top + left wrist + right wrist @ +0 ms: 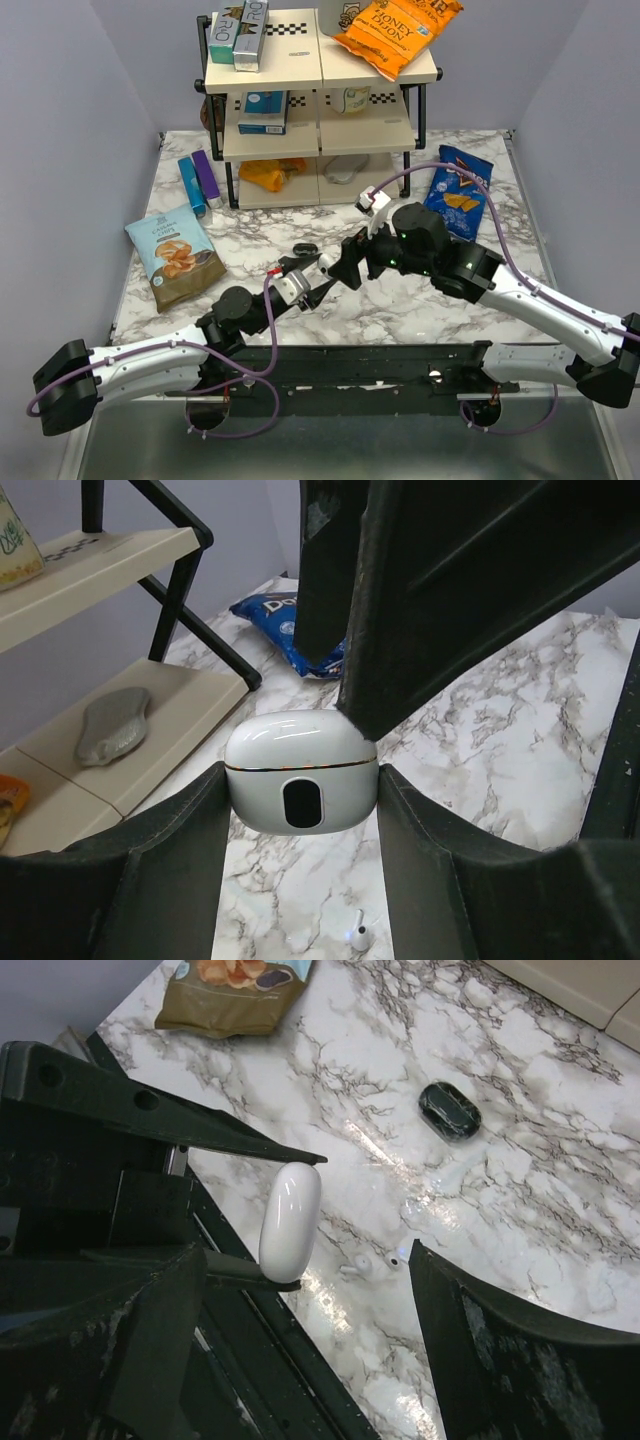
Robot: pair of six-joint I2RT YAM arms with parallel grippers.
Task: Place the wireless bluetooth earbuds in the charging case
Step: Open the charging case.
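Note:
The white charging case [302, 785], lid closed, is clamped between my left gripper's [302, 780] fingers and held above the marble; it also shows in the top view [325, 263] and the right wrist view [290, 1222]. My left gripper [312, 278] is shut on it. My right gripper [305, 1250] is open around the case, and one of its fingers [400, 630] touches the case's top edge. The earbuds I see are white with stems: two [355, 1263] [398, 1257] lie on the table below the case. One shows in the left wrist view [358, 935].
A black oval object [449, 1110] lies on the marble beyond the earbuds. A brown snack bag [175, 255] lies at the left, a blue one [458, 190] at the right. A shelf rack [315, 100] with boxes and bags stands at the back.

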